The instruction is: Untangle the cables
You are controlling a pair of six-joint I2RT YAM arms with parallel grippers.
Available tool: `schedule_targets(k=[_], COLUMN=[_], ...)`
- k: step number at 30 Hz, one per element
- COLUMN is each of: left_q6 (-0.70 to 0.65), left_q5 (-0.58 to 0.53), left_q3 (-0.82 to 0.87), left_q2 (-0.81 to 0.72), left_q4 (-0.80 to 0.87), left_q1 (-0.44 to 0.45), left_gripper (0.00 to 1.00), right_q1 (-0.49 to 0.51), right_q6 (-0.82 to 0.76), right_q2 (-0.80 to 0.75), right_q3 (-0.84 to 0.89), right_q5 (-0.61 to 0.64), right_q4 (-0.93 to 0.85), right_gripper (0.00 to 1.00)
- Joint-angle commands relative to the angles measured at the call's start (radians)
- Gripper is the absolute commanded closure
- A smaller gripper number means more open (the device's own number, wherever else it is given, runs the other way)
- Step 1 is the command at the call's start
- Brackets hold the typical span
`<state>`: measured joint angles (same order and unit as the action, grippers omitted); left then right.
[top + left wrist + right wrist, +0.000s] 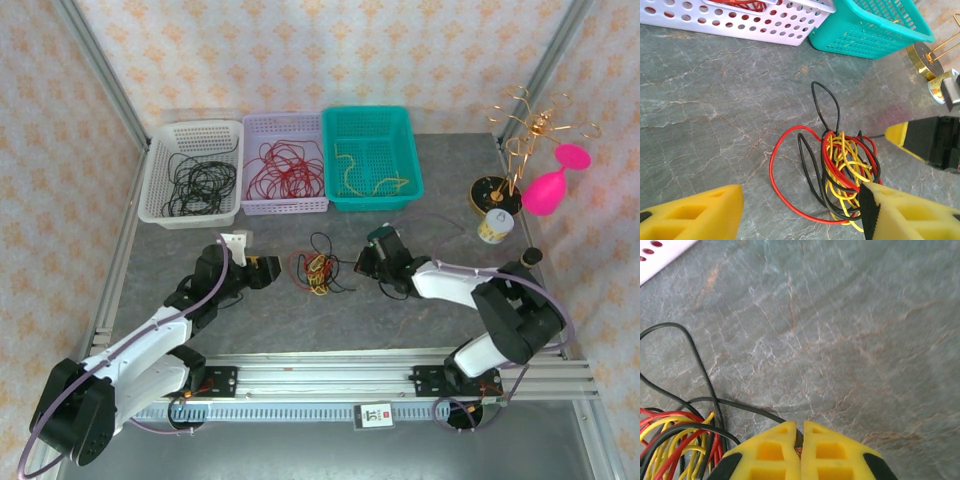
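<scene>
On cables [842, 167], right end effector [801, 429] clamped

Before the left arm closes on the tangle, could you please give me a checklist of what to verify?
1. Is the left pincer open? Ok: its fingers are wide apart.
2. Are the cables centred in it? Not ok: the tangle is still below, nearer one finger.
3. Does the right pincer have a grip? Ok: it is shut, with a black cable running into its tips.
4. Are the colours separated? Not ok: black, red and yellow interlace.
5. Are the bins ready? Ok: the white basket, lilac basket and teal basket stand behind.
6. Will the black cable slide free when pulled? Cannot tell.
</scene>
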<state>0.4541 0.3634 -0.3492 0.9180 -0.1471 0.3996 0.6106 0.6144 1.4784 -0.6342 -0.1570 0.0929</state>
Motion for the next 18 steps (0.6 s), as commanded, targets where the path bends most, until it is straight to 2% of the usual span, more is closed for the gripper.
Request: schedule_targets(k=[1, 8, 14, 18], left_q6=[-0.047, -0.109, -0.181, -0.217], left_q5=[0.038, 0.104, 0.202, 0.28], left_q3=[-0.059, -0.135, -0.234, -0.318], left_q2=[-0.03, -0.019, 0.005, 0.06], left_q4=[0.02, 0.02, 0.032, 0.023], left_q1=[0.011, 0.031, 0.055, 0.069], left_gripper=[0.35, 0.31, 0.28, 0.27], right_q1=[0.009, 0.012, 0.012, 0.012], right_q6=[-0.135, -0.341, -0.471, -0.541], right_q2=[-0.119, -0.258, -0.272, -0.268], right_q3=[-0.075, -0.236, -0.42, -0.516], right_q5=[0.1, 0.055, -0.045, -0.103], right_q4=[-0.092, -0.304, -0.467, -0.504], right_gripper=[1.0, 1.0, 1.0, 1.0])
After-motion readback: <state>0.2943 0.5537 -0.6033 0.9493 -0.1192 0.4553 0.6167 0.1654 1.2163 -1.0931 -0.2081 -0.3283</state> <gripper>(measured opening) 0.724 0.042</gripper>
